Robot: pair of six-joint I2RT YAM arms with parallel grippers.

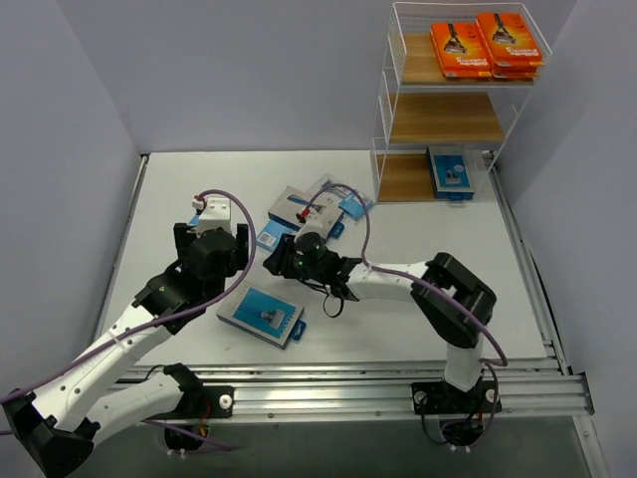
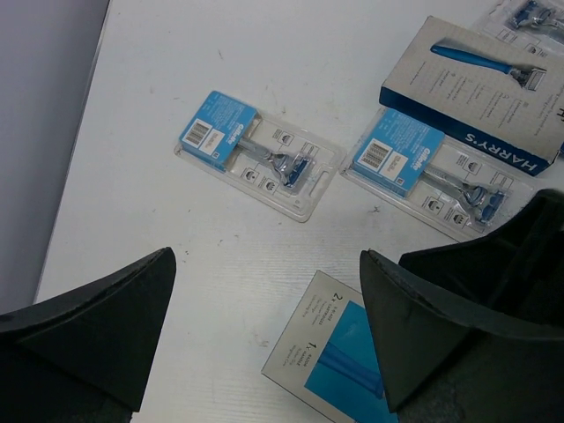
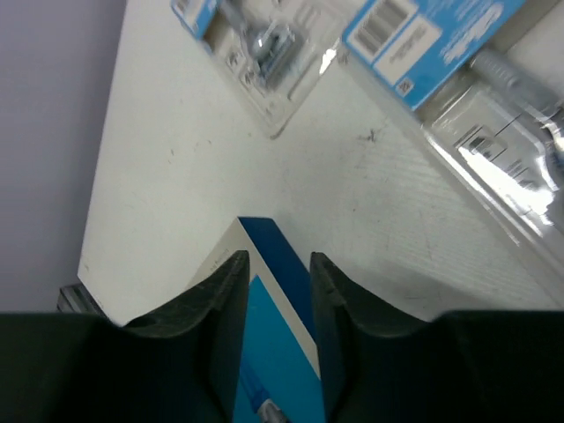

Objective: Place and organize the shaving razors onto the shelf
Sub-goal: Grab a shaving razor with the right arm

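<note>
Step in hand, as I judge it: picking the next pack off the worktop (image 1: 418, 229).

- Shelf (image 1: 443, 118): far right corner. Orange boxes (image 1: 488, 45) on the top tier, one blue pack (image 1: 451, 171) on the bottom.
- Left end effector (image 2: 266, 260): wide apart and empty, over the blister packs (image 2: 256, 152).
- Right end effector (image 3: 278, 260): narrow gap, gripping nothing, above the blue-and-grey box (image 1: 261, 316), which lies flat.
- Next move likely calls for wider jaws, then a descent onto the box's edges.
- Room: the box sits near the front rail (image 1: 378, 383). The arms are close together. There is open worktop rightward to the shelf.
</note>
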